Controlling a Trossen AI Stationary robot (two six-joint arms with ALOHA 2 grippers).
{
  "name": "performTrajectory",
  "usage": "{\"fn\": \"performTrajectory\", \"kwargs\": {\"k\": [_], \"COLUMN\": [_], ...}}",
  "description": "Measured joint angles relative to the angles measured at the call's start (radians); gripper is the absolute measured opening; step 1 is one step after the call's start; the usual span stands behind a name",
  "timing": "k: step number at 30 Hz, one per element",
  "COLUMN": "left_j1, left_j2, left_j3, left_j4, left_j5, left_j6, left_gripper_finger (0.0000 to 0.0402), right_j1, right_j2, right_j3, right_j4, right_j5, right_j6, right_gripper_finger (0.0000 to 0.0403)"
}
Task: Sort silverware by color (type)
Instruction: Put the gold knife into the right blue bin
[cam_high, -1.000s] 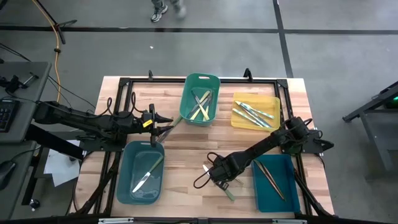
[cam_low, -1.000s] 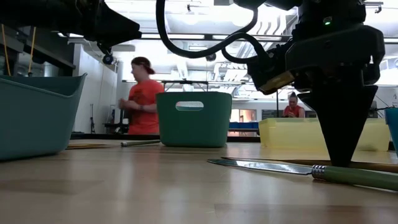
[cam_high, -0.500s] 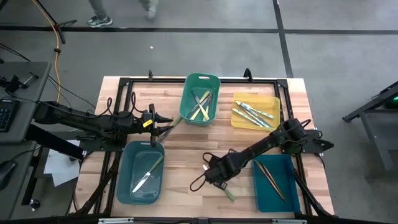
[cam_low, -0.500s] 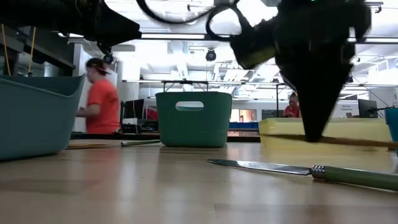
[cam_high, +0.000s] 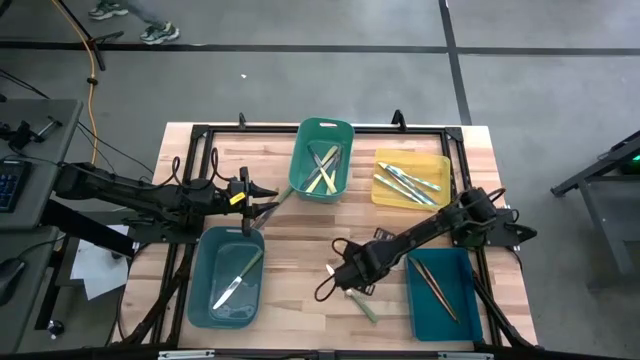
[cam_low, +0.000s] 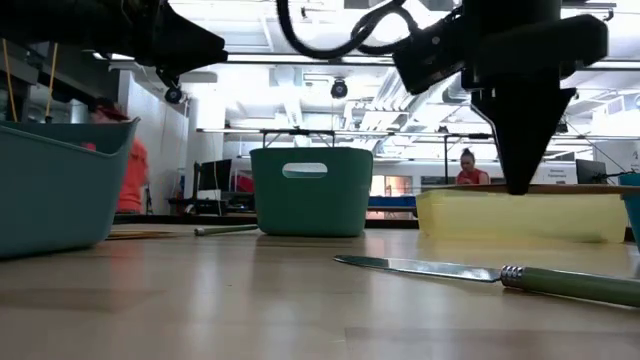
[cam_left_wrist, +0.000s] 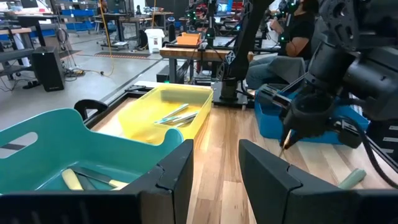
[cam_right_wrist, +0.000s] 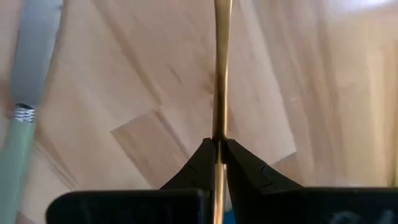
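Bench: a pale wooden bench (cam_high: 300, 245) with a black frame around its edges carries four bins and both arms.
Left teal bin: a teal bin (cam_high: 226, 277) at the near left holds one green-handled knife (cam_high: 236, 280) lying on a slant.
Right teal bin: a darker teal bin (cam_high: 444, 294) at the near right holds thin dark-handled pieces (cam_high: 436, 286).
Green bin: a green bin (cam_high: 322, 159) at the far middle holds several pale-handled utensils (cam_high: 322, 171) crossed over each other.
Yellow bin: a yellow bin (cam_high: 411, 180) at the far right, just beside the green bin, holds a handful of teal and pale pieces (cam_high: 408, 183).
Left arm: it reaches in from the left, with the left claw (cam_high: 262, 193) hanging between the green bin and the left teal bin; its fingers stand apart and grip nothing.
Right arm: it stretches from the right edge toward the near middle of the bench, where the right claw (cam_high: 345, 283) is raised above the wood.
Right claw: it is clenched on a thin brown-gold utensil (cam_right_wrist: 221, 74), which sticks straight out past the fingertips.
Loose knife: a green-handled table knife (cam_low: 470, 274) lies flat on the bench just beside the right claw, blade pointing toward the left teal bin.
Room: a person in an orange top (cam_low: 128, 175) stands behind the left teal bin.
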Motion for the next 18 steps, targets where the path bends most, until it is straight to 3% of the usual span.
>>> {"fn": "performTrajectory", "kwargs": {"k": [7,13,18], "left_j1": [-0.001,0.000,0.000], "left_j2": [0.000,0.000,0.000], "left_j3": [0.000,0.000,0.000], "left_j4": [0.000,0.001,0.006], "left_j5": [0.002,0.003,0.003], "left_j6": [0.000,0.000,0.000], "left_gripper_finger": [0.0119,0.0119,0.0119], "right_j1": [0.001,0.000,-0.005], "right_j2": [-0.204,-0.458,-0.628], "right_j3": [-0.234,-0.491,-0.691], "right_j4": [0.158,0.522,0.887], "right_j5": [0.062,0.271,0.542], "right_j6": [0.089,0.118,-0.011], "right_gripper_finger": [0.0010,0.0008,0.0007]}}
